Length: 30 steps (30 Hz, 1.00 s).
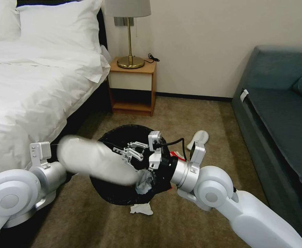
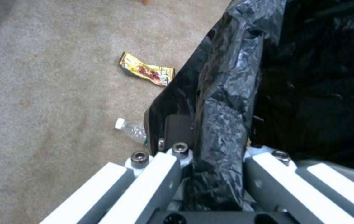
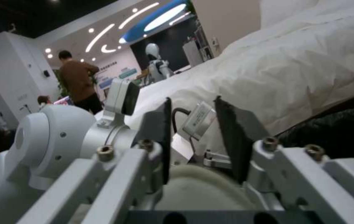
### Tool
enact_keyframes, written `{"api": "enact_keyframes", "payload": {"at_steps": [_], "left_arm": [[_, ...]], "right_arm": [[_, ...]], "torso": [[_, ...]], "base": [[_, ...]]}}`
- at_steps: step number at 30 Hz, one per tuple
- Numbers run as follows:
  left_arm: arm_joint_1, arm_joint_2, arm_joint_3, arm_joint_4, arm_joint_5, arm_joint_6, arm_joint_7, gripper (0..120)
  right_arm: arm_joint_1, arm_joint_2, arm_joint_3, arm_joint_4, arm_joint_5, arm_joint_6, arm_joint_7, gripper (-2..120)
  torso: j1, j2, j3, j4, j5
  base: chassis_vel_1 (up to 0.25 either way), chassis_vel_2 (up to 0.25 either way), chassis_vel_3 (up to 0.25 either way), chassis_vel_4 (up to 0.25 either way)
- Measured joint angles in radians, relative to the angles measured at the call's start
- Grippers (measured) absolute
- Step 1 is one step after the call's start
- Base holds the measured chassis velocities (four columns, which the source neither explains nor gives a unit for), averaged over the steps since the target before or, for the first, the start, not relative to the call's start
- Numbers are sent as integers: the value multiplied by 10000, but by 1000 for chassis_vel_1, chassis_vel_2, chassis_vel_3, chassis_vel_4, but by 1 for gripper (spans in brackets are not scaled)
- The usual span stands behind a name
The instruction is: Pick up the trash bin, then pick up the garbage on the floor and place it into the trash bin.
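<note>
Trash bin [image 1: 123,137] held off the floor [image 1: 199,113] beside the bed [image 1: 27,89], light, bag liner slick, so rim is the hold: left pincer [image 2: 210,155] clamped on it, right pincer [image 1: 132,153] open over the mouth, empty.

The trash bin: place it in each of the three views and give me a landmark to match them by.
Head view: the trash bin hangs mid-frame above the carpet, below the nightstand.
Left wrist view: the trash bin is on the right side, its rim clamped in the left gripper.
Right wrist view: the trash bin shows as black bag at the right edge.
Landmark: the bed sits beside it.
</note>
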<state>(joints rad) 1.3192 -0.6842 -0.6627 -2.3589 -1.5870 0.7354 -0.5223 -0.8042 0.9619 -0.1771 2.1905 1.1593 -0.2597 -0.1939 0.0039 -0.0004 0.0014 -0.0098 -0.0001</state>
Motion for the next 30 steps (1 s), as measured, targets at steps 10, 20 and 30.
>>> {"api": "enact_keyframes", "payload": {"at_steps": [10, 20, 30], "left_arm": [[-31, 204, -148, 87, -54, 0, 43, 2], [-57, 211, -148, 215, -14, 0, 133, 2], [-29, 151, -465, 544, 257, 0, 151, 2]], "right_arm": [[-520, -173, 461, -6, -221, 14, -434, 71], [-566, -287, 1583, 158, -187, 35, -344, 99], [-48, -482, 3015, 161, 190, 450, 358, 100]], "torso": [[0, 0, 0, 0, 0], [0, 0, 1, -1, 1], [1, 0, 1, 0, 1]], "base": [[0, 0, 0, 0], [0, 0, 0, 0], [0, 0, 0, 0]]}}
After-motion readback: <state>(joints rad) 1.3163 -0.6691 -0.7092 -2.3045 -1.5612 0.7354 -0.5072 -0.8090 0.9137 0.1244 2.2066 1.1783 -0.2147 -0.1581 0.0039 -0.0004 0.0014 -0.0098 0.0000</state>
